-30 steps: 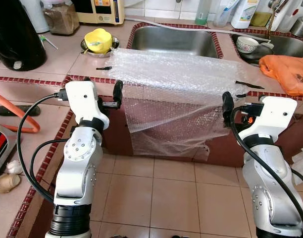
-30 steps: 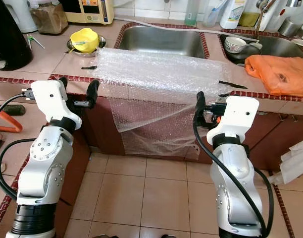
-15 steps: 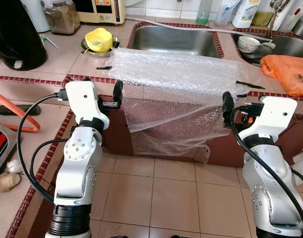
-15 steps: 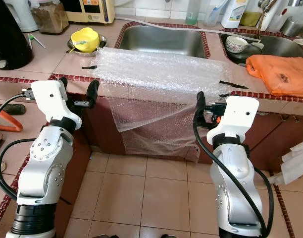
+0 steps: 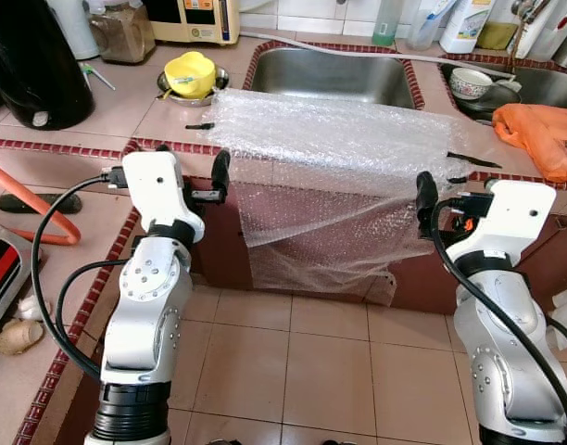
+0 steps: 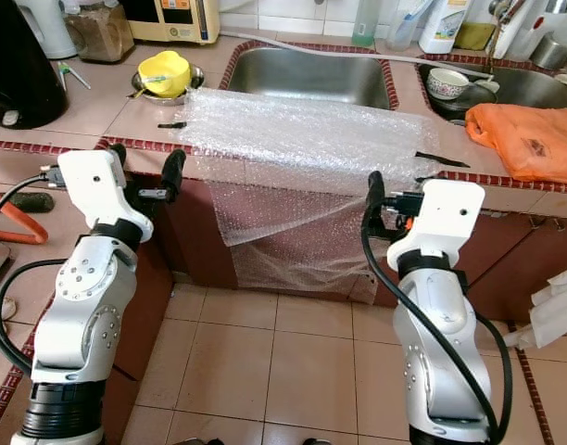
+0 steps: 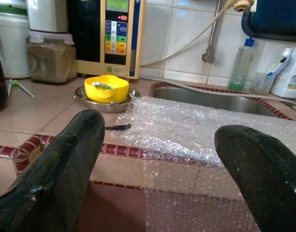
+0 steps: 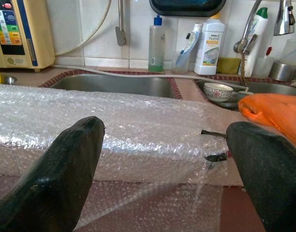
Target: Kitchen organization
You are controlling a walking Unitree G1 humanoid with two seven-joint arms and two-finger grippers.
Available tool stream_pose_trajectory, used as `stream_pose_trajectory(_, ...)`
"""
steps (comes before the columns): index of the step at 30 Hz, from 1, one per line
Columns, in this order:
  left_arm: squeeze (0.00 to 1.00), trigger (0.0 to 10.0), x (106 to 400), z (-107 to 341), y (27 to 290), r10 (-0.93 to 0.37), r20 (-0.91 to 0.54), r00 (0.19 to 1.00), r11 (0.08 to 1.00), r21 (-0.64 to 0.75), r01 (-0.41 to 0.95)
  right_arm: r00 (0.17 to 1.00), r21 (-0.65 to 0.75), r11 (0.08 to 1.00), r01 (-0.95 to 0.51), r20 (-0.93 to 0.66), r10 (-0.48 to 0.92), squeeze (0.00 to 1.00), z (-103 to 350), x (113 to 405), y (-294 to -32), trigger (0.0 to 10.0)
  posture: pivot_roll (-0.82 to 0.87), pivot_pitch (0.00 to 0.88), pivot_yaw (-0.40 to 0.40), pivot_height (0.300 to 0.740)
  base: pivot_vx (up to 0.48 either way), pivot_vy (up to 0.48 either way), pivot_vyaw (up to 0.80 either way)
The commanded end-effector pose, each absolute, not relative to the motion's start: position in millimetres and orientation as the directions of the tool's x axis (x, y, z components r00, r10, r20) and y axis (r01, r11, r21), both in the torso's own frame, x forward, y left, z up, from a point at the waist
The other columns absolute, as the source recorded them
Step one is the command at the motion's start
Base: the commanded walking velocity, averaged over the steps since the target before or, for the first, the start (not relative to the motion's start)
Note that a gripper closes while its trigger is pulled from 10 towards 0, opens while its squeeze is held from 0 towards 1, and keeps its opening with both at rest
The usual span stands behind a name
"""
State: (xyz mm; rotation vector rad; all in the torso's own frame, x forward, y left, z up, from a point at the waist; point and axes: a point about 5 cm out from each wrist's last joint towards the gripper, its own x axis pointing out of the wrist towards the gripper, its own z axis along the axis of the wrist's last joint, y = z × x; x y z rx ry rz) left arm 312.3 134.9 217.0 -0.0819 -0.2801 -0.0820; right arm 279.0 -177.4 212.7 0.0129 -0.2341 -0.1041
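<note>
Facing you, the clear sheet of bubble wrap (image 5: 334, 148) drapes over the tiled bench (image 5: 98, 125) edge with its long axis crosswise, so your left pincer (image 5: 189, 171) and right pincer (image 5: 438, 195), both spread wide and empty, sit just short of its two ends.

clear bubble wrap (image 5: 339, 139), yellow bowl (image 5: 191, 74), orange bag (image 5: 543, 134), black fingers (image 7: 61, 174)

The clear bubble-wrap sheet (image 5: 330, 139) veils the counter's front edge and cabinet face behind it, while the crumpled orange plastic bag (image 5: 543, 134) and tall black appliance (image 5: 24, 65) run off the picture's sides.
</note>
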Motion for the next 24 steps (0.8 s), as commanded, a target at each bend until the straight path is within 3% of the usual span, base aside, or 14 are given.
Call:
stream_pose_trajectory(1,0.0,10.0,312.1,213.5,135.3,-0.068,0.268,0.961,0.994,-0.067,0.089,0.966,0.025,0.993,0.113,0.231,-0.116,0.0,212.8,279.3,-178.8,10.0,-0.03,0.157,-0.006,0.74,0.0,0.0,0.0)
stream_pose_trajectory(11,0.0,10.0,312.1,213.5,135.3,-0.068,0.268,0.961,0.994,-0.067,0.089,0.966,0.025,0.993,0.113,0.231,-0.116,0.0,212.8,279.3,-178.8,10.0,-0.03,0.157,-0.006,0.74,0.0,0.0,0.0)
stream_pose_trajectory(12,0.0,10.0,312.2,213.2,135.0,-0.066,0.269,0.961,0.994,-0.067,0.087,0.965,0.027,0.993,0.111,0.235,-0.114,0.0,213.6,279.8,-179.1,10.0,0.0,0.0,0.0,0.74,0.0,0.0,0.0)
stream_pose_trajectory(13,0.0,10.0,312.7,210.6,136.4,-0.057,0.279,0.959,0.997,-0.043,0.072,0.966,0.029,0.997,0.067,0.249,-0.072,0.0,213.9,280.7,-174.1,10.0,-0.03,0.156,-0.025,0.74,0.0,0.0,0.0)
stream_pose_trajectory(24,0.0,10.0,314.8,210.9,135.5,-0.07,0.297,0.952,0.996,-0.032,0.083,0.963,0.021,0.999,0.037,0.265,-0.041,0.0,215.1,281.1,-170.7,10.0,-0.03,0.15,-0.023,0.74,0.0,0.0,0.0)
